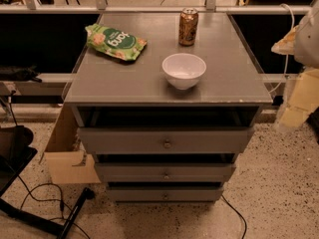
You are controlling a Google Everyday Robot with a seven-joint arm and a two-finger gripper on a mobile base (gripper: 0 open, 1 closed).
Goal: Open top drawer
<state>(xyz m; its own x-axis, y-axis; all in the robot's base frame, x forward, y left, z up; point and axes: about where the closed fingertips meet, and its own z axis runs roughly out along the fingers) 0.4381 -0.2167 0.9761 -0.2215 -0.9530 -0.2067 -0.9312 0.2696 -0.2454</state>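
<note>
Shows the top drawer (124, 139) directly under the tabletop (124, 83), a dark gap above its front, at 6 o'clock from the white bowl (184, 69). Places the gripper (294, 108) at 3 o'clock, beyond the cabinet's right edge, apart from the drawer; cannot tell its opening.

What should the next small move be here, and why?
Probably bring the gripper across and down toward the knob on the top drawer. The gripper hangs at the picture's right edge, beside the right corner of the cabinet and apart from the drawer front, so nothing holds the knob yet.
</note>
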